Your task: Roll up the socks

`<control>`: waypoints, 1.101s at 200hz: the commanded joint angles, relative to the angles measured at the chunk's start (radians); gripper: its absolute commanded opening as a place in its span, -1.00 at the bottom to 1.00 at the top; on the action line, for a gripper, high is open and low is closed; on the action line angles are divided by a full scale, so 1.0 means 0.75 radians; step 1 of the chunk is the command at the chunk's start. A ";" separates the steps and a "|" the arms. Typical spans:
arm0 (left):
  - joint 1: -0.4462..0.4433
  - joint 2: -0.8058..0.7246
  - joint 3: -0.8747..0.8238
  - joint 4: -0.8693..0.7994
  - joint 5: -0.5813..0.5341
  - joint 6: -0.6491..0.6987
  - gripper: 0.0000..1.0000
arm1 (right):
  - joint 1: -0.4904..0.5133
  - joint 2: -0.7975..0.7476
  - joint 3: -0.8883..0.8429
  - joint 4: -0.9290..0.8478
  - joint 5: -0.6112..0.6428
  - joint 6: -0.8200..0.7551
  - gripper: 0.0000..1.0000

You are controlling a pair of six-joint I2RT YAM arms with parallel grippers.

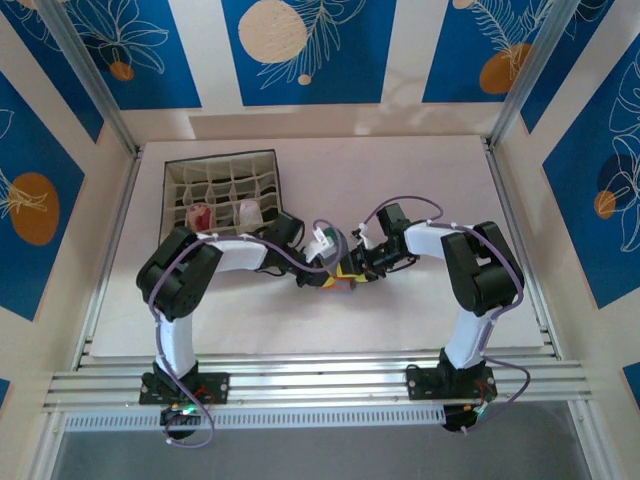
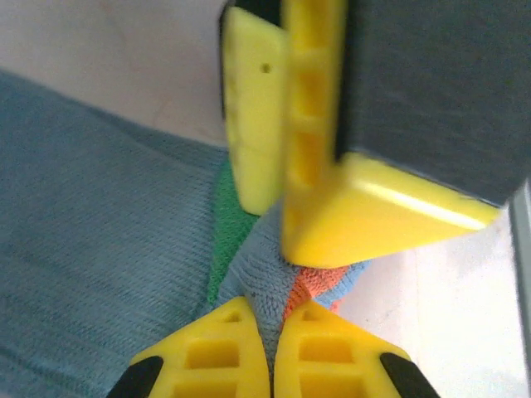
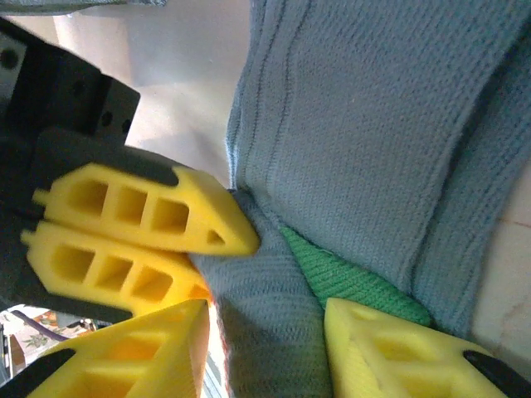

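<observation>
Left gripper (image 2: 272,332) clamped on sock (image 2: 99,249) fold; right gripper (image 3: 265,332) jaws apart, straddling same fold, tips facing left's.

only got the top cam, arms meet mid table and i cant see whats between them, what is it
observer: the grey-blue sock; the left gripper has its jaws shut on a fold of it.
operator: and the right one
observer: right gripper jaws stand apart with sock fabric between them; whether they press it i can't tell.
operator: which end is that
observer: the green toe end, it lies against the right jaws.
</observation>
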State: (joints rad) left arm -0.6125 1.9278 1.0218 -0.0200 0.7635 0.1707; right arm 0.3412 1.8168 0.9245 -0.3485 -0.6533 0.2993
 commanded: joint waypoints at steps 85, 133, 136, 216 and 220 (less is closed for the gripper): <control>0.065 0.100 0.005 -0.182 -0.159 -0.176 -0.98 | 0.048 0.106 0.055 -0.184 0.277 0.082 -0.93; 0.064 -0.169 -0.192 0.170 -0.072 -0.010 -0.51 | 0.053 0.210 0.165 -0.376 0.359 0.029 -1.00; 0.064 -0.183 -0.200 0.178 -0.071 0.007 -0.50 | 0.053 0.219 0.172 -0.384 0.364 0.029 -1.00; -0.198 -0.554 -0.445 0.381 -0.614 0.701 -0.33 | 0.079 0.267 0.262 -0.492 0.390 0.005 -1.00; -0.216 -0.556 -0.451 0.384 -0.651 0.738 -0.32 | 0.079 0.269 0.263 -0.495 0.391 0.004 -1.00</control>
State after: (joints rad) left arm -0.6788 1.5429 0.7334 0.2066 0.4835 0.4526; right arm 0.3908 1.9545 1.1427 -0.6201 -0.5415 0.3195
